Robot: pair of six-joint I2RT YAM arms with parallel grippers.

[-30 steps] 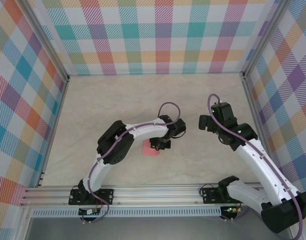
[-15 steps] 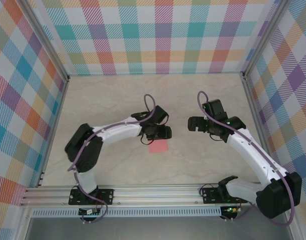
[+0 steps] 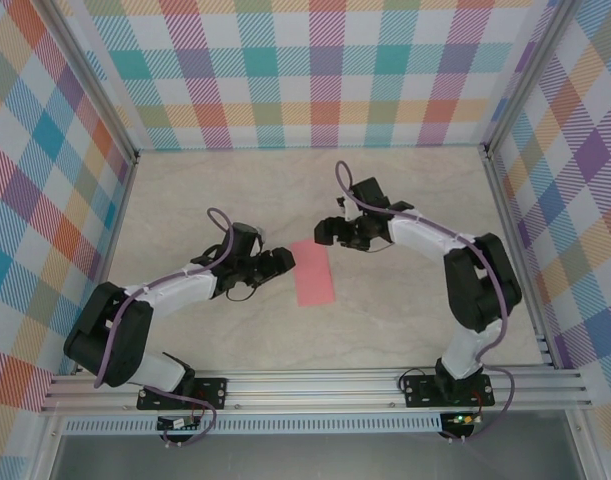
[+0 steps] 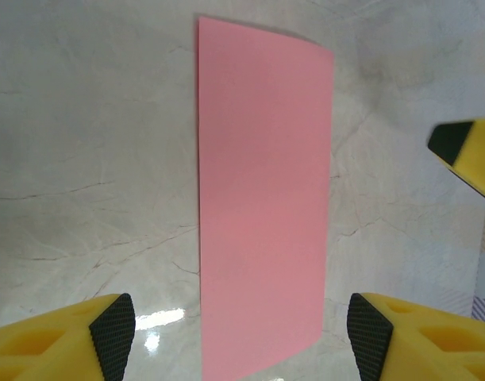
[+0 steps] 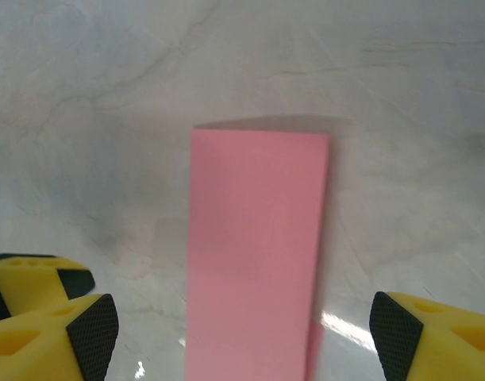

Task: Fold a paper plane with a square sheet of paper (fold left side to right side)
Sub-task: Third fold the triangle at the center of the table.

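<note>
The salmon-pink paper [image 3: 313, 272] lies flat on the table as a narrow rectangle, about half as wide as it is long, so it looks folded in half. My left gripper [image 3: 282, 260] sits just left of it, open, with the paper [image 4: 262, 206] ahead between its black-padded fingers [image 4: 109, 333]. My right gripper [image 3: 330, 230] hovers at the paper's far end, also open and holding nothing. In the right wrist view the paper [image 5: 254, 254] runs between the fingertips [image 5: 394, 327], and a thin second layer shows along its right edge.
The pale marble tabletop [image 3: 205, 200] is walled by plaid panels [image 3: 315, 70] on three sides, with an aluminium rail [image 3: 315, 385] along the near edge. A finger of the other gripper [image 4: 468, 151] shows at the right of the left wrist view.
The left arm swung back to the left, uncovering the paper. The right arm reached in to the left, up to the paper's far end. The paper now shows as a full narrow rectangle.
</note>
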